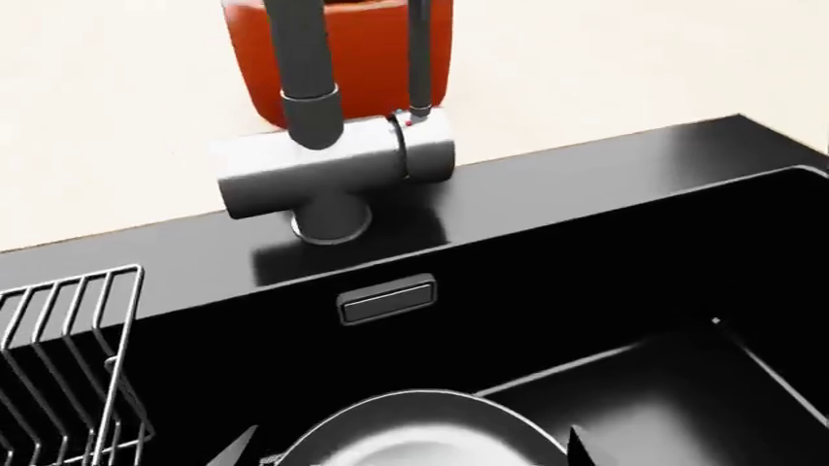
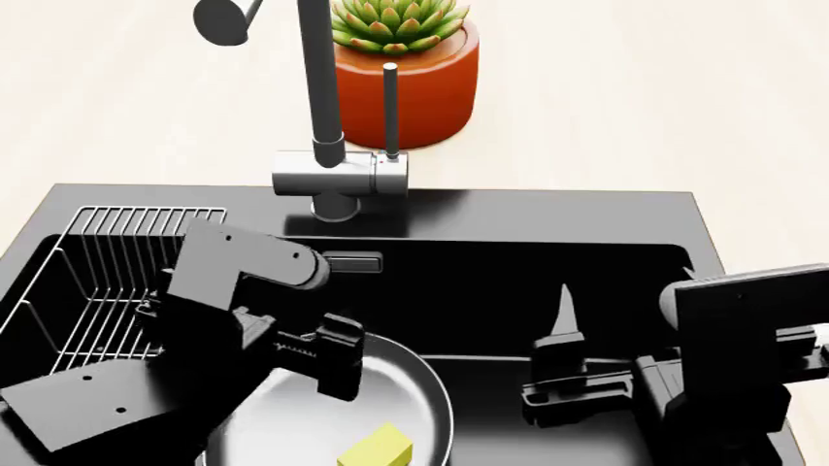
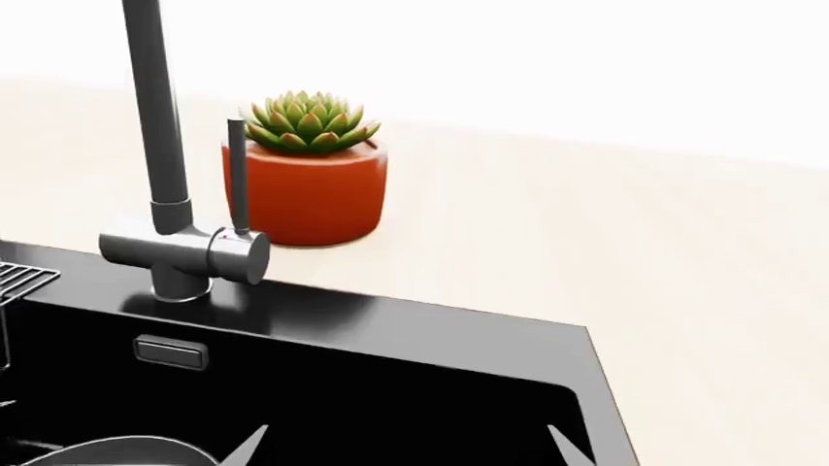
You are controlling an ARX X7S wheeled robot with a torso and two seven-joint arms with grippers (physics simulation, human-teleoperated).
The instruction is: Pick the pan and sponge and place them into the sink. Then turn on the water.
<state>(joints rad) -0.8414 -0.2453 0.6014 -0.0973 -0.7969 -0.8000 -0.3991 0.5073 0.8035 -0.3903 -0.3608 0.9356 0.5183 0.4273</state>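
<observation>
Two grippers of mine hang inside the sink (image 2: pixel 545 277), one on each side. My left gripper (image 2: pixel 340 357) sits over the far-left rim of the pan (image 2: pixel 402 388), its fingers close beside that rim; whether they touch it I cannot tell. In my left wrist view two fingertips (image 1: pixel 580 449) show at the frame edge with a wide gap between them, so those jaws are spread and hold nothing. My right gripper (image 2: pixel 560 361) hovers over the bare black floor of the basin, well apart from the pan, one finger pointing up toward the back wall. My right wrist view shows its two tips far apart, so these jaws are spread too.

The pan lies flat in the basin, pale inside up, and the sponge (image 2: pixel 377 448) rests inside it near the front. A wire rack (image 2: pixel 104 272) fills the left end of the sink. Behind the rim stands the faucet (image 2: pixel 340 175) with its lever rod (image 2: pixel 388 107) upright, and a potted succulent (image 2: pixel 404 68) behind that on the pale counter (image 2: pixel 647 97). No stream shows under the spout.
</observation>
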